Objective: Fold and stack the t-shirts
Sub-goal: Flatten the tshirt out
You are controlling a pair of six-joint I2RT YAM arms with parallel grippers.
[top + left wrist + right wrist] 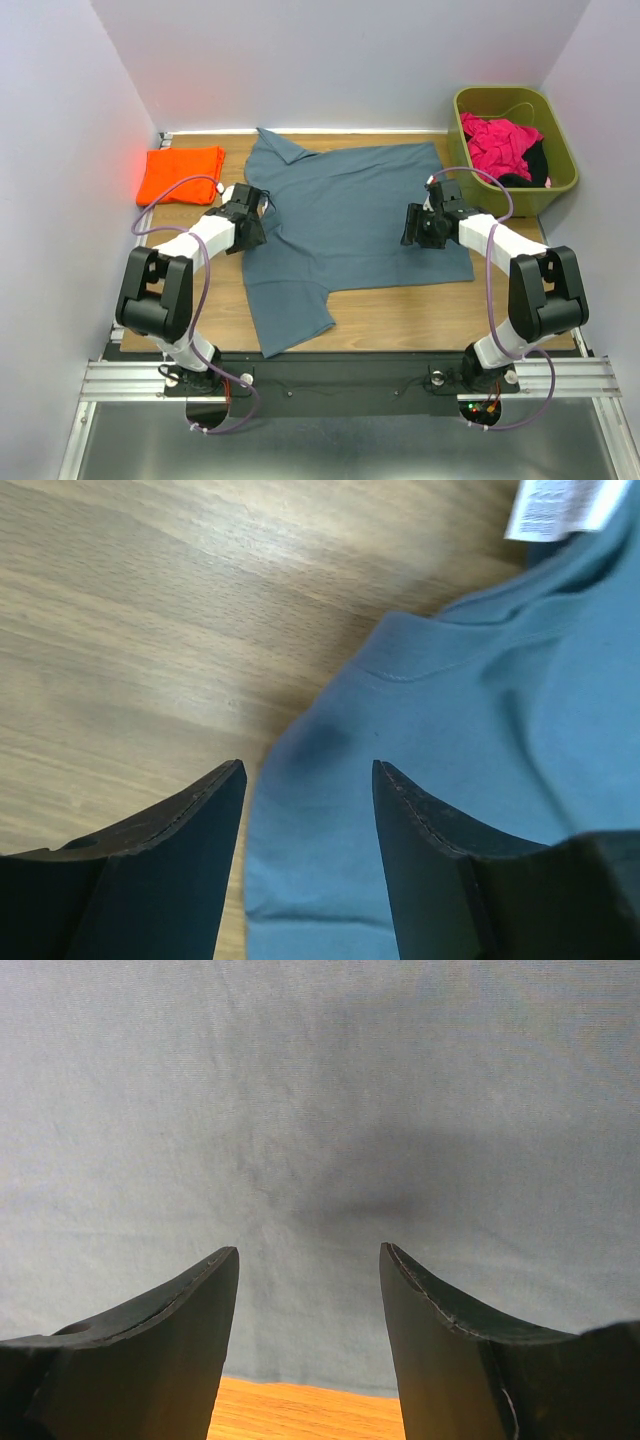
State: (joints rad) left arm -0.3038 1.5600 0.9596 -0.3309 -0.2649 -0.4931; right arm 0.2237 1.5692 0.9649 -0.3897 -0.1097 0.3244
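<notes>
Cloth of blue-grey t-shirt [350,220] judged light, limp, slippery; I would pinch its edges. Both my jaws stand open, empty.

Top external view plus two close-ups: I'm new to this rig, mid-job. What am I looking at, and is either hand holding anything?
The top view looks down from behind two robot arms bolted at the table's near edge. Each close-up comes from a wrist camera; the dark prongs are that hand's own fingers. A slate blue-grey t-shirt lies spread on the wooden table. A folded orange t-shirt sits far left, and a green bin with pink clothing far right. The left hand is over the shirt's left edge, the right hand over its right part. Both are open, holding nothing.
</notes>
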